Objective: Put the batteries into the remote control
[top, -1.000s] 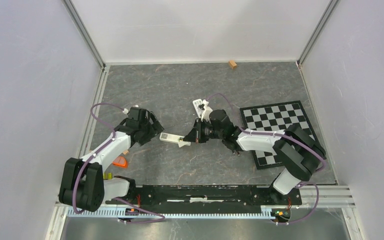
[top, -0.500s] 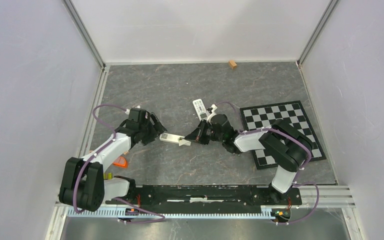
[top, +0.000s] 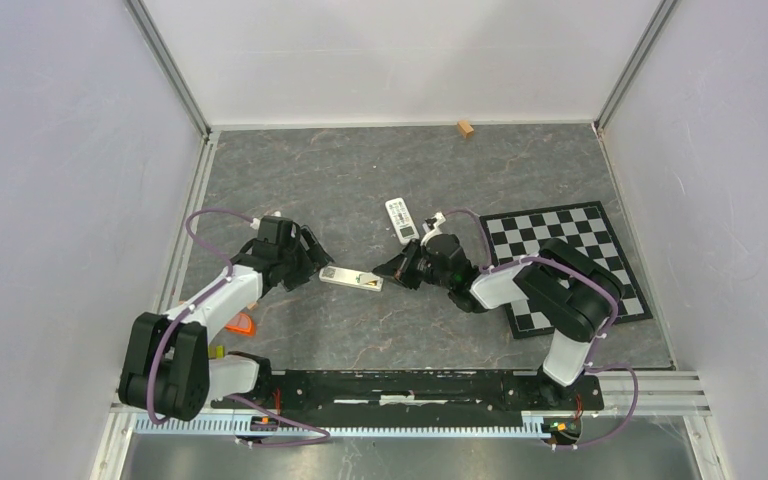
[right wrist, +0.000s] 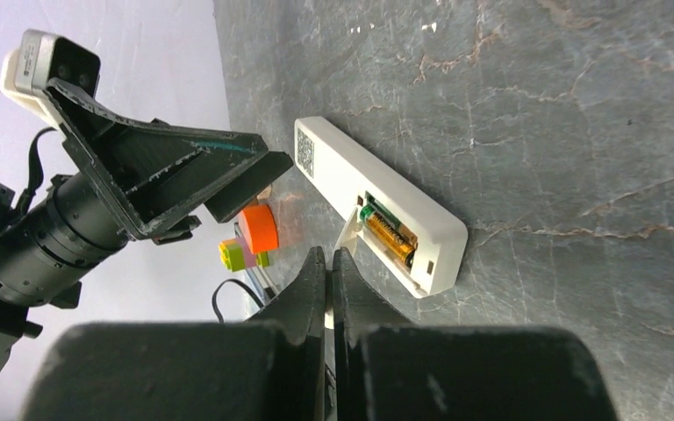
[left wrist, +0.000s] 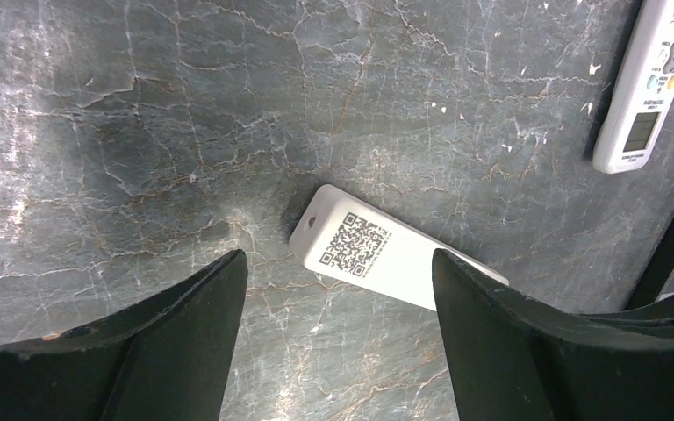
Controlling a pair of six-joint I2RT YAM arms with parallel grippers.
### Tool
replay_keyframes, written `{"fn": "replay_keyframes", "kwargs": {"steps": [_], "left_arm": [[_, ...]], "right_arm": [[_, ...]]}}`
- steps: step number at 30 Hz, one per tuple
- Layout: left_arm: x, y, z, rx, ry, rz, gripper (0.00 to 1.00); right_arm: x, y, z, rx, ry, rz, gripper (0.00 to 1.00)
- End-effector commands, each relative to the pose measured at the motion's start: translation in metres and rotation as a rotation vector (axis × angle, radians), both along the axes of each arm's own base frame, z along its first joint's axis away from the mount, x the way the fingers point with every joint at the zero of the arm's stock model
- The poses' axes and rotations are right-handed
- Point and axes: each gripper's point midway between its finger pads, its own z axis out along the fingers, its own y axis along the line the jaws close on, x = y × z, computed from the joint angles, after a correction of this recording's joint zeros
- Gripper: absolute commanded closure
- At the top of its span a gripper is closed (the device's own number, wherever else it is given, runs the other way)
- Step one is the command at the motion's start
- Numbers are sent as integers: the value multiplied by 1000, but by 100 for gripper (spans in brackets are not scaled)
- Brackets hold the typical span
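The remote control (top: 350,279) lies back up mid-table, its QR label (left wrist: 357,243) facing up. In the right wrist view its battery compartment at the near end is open, and a brownish-gold battery (right wrist: 392,237) lies inside. A small white cover flap (right wrist: 348,233) stands up beside the compartment. My left gripper (left wrist: 338,260) is open and hovers over the remote's (left wrist: 412,267) label end. My right gripper (right wrist: 329,256) is shut, with its tip just short of the flap and nothing seen between the fingers. In the top view it (top: 384,272) sits at the remote's right end.
A shorter white remote with a display (top: 400,218) lies behind the right gripper, and the left wrist view shows this shorter remote (left wrist: 649,88) at top right. A chessboard mat (top: 560,262) lies at right. A wooden block (top: 466,128) is by the back wall. Orange and green toy pieces (right wrist: 257,232) sit near the left arm's base.
The right arm has drawn its wrist down and back, uncovering the rest of the shorter remote. The left gripper has narrowed slightly and edged toward the remote, which now lies flat.
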Motion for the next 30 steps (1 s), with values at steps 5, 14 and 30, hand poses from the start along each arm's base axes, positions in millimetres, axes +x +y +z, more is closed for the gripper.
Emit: {"fn": "replay_keyframes", "kwargs": {"steps": [5, 14, 30], "left_arm": [[9, -1, 4, -20, -28, 28, 18], [9, -3, -1, -30, -7, 31, 22], [0, -2, -14, -35, 19, 41, 33]], "right_arm": [[17, -3, 1, 33, -15, -94, 100], [13, 1, -7, 46, 32, -93, 100], [-12, 2, -20, 68, 161, -67, 100]]}}
